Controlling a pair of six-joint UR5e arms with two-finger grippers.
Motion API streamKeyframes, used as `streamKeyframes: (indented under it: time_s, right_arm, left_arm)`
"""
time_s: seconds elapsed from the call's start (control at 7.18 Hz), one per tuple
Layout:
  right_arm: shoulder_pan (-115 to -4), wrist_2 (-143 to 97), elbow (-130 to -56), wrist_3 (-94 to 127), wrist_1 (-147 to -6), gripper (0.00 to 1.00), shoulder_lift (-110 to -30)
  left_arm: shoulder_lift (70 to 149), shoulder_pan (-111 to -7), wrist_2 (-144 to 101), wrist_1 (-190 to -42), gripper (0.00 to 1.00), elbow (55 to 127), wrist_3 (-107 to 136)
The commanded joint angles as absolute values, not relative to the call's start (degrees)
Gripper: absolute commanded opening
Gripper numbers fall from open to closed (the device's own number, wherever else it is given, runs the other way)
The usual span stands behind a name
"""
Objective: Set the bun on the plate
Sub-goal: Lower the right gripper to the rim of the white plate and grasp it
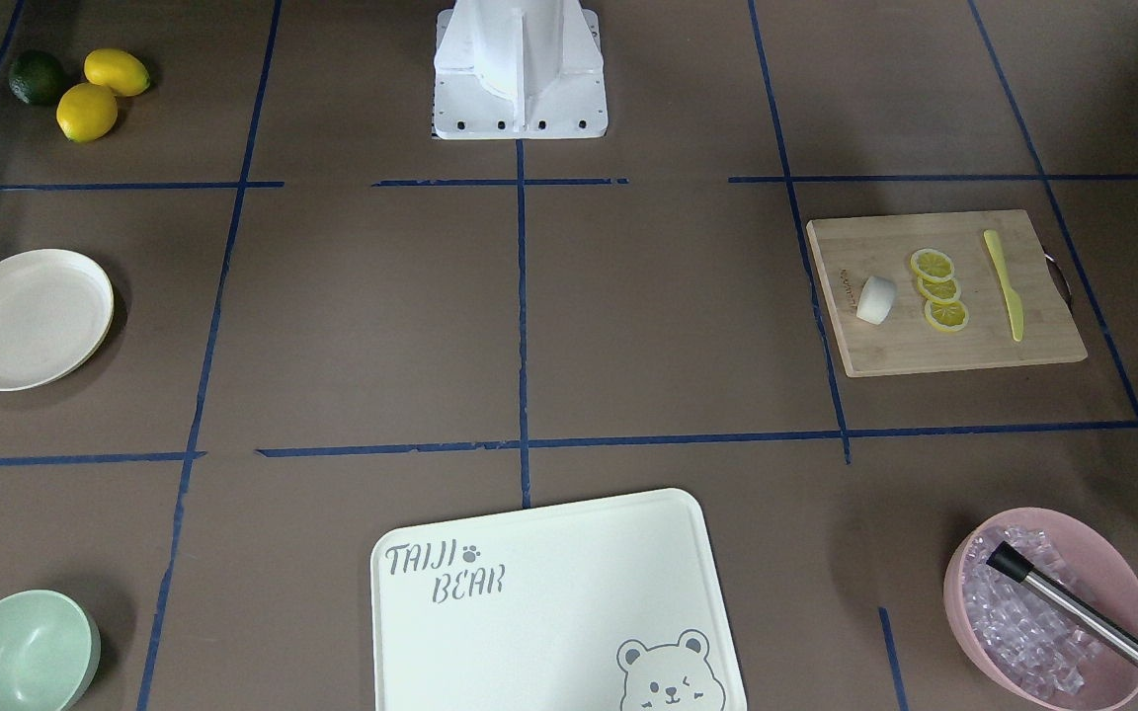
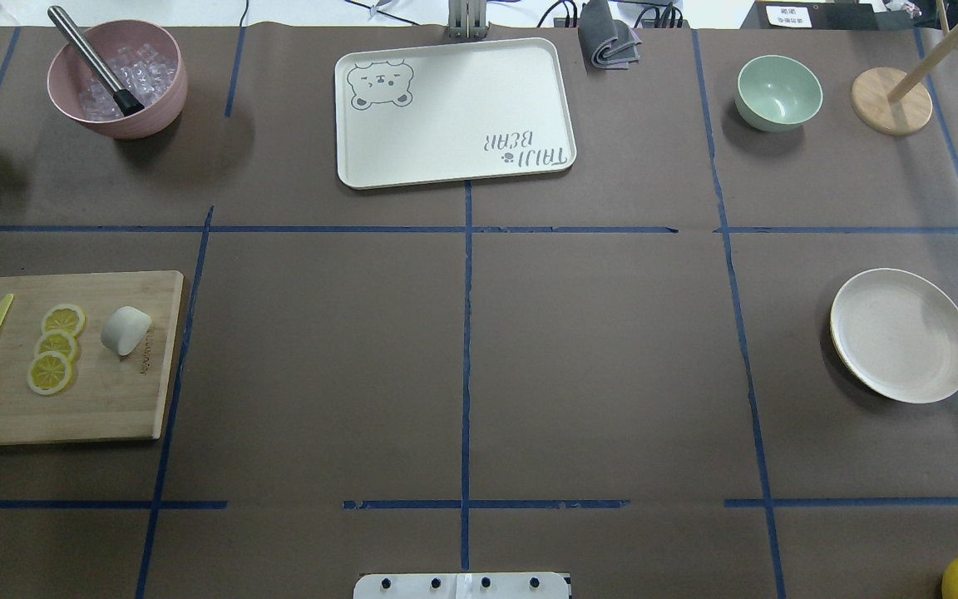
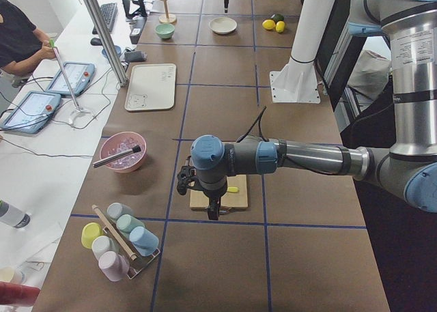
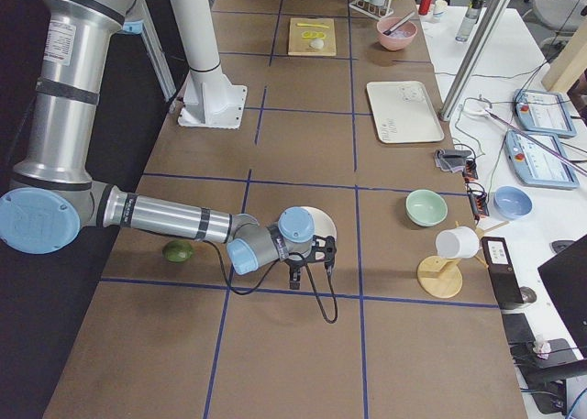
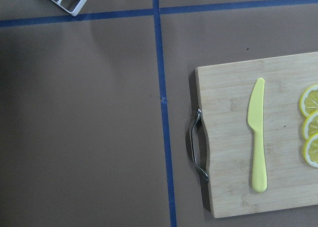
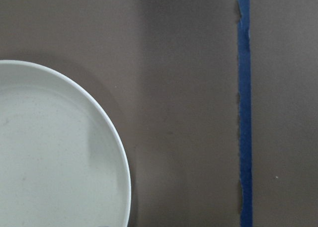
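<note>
One smooth, white, rounded bun (image 2: pixel 125 329) lies on the board (image 2: pixel 96 408); left gripper (image 3: pixel 213 214) and right gripper (image 4: pixel 310 259): open.

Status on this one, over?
Left gripper near cutting board, right gripper near plate; jaws open. Bun on board beside lemon slices, untouched. Nothing between it and plate.

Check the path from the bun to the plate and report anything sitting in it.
Nothing visible blocks it. The bun lies on the cutting board at the robot's left, the plate at its right, with only bare table and tape lines between. The lemon slices lie on the bun's far side, away from the plate.
</note>
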State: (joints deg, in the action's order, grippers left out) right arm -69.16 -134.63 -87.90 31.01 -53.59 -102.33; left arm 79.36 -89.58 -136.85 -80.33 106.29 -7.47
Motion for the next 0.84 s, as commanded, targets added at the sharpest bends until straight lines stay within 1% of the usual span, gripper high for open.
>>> streamKeyframes:
  time_s: [0.0,0.14,0.42,0.56,0.7]
  right_arm:
    - [-67.5,-134.6,-86.0,31.4,-52.9,0.98,-99.3]
    - [-67.2,-134.7,-85.3,31.5,-52.9,0.98,-98.4]
    - [-66.0,-134.8,-85.2,32.8,-52.8,0.93,-97.7]
    - [-65.4,-134.9,-84.7,32.8,-52.9,0.93,-97.5]
    - [-65.1,-134.9,-84.5,33.0,-52.9,0.9,-97.5]
  left_arm:
    - [79.4,-89.6,-136.8,-80.3,1.0,106.3,-7.5]
    - [79.4,-89.6,-136.8,-80.3,1.0,106.4,-7.5]
    - [79.4,-89.6,-136.8,-80.3,1.0,106.4,-7.5]
    - [79.4,-89.6,-136.8,-80.4,1.0,106.4,-7.5]
    - [79.4,-89.6,-136.8,-80.4,1.0,106.4,-7.5]
